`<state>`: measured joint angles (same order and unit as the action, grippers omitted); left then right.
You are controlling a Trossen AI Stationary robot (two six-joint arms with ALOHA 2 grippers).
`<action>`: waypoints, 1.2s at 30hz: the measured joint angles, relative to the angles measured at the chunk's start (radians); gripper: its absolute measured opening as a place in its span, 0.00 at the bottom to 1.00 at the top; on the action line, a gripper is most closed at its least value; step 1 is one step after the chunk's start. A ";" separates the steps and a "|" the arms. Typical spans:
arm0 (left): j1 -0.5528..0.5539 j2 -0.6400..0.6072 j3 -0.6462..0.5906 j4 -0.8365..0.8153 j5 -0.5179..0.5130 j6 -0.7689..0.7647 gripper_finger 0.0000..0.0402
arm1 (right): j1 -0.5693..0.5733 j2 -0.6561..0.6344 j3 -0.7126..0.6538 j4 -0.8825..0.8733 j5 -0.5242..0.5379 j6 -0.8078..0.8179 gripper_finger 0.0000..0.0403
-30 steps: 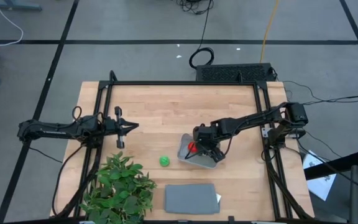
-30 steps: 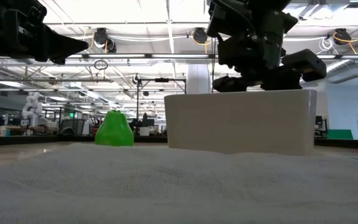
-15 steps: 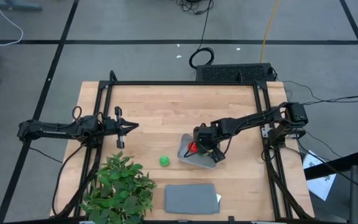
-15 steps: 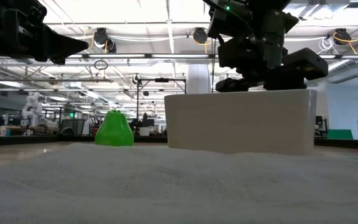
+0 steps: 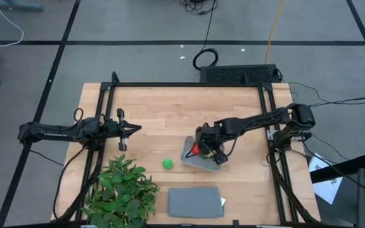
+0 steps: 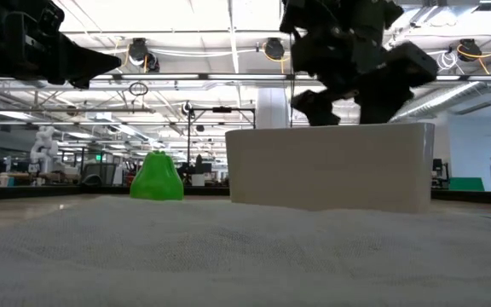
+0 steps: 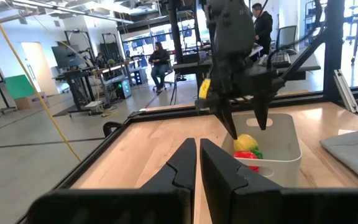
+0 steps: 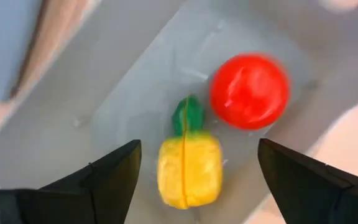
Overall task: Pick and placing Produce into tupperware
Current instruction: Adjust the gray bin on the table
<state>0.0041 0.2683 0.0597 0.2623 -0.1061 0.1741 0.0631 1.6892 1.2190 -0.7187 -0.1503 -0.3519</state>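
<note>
Right gripper (image 5: pixel 203 151) fingers wide open, empty, over tupperware (image 5: pixel 189 156); green piece (image 5: pixel 168 164) sits lower-left on counter (image 5: pixel 163 111).

In the high view, the right gripper (image 5: pixel 206 149) covers most of the tupperware (image 5: pixel 189 158); the yellow piece (image 8: pixel 189 163) inside is partly hidden there. In the low view, the tupperware wall conceals its contents. The leafy plant (image 5: pixel 122 193), left of the tupperware, is cropped by the frame edge.

Robotics lab: open hall, ceiling ducts (image 6: pixel 186 51), equipment racks (image 7: pixel 82 84), seated person (image 7: pixel 160 61) at workstations.
</note>
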 joint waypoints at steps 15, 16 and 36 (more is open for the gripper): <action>0.000 0.000 0.000 -0.005 0.001 0.000 0.06 | -0.063 -0.013 -0.009 0.303 0.259 -0.072 0.21; 0.000 0.000 0.000 -0.005 0.001 0.000 0.06 | -0.068 -0.014 -0.008 0.318 0.259 -0.077 0.14; 0.000 0.000 0.000 -0.029 -0.004 0.025 0.06 | -0.149 0.045 -0.047 0.379 0.227 -0.060 0.00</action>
<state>0.0044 0.2683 0.0597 0.2332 -0.1106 0.1992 -0.0860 1.7339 1.1721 -0.3401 0.0769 -0.4118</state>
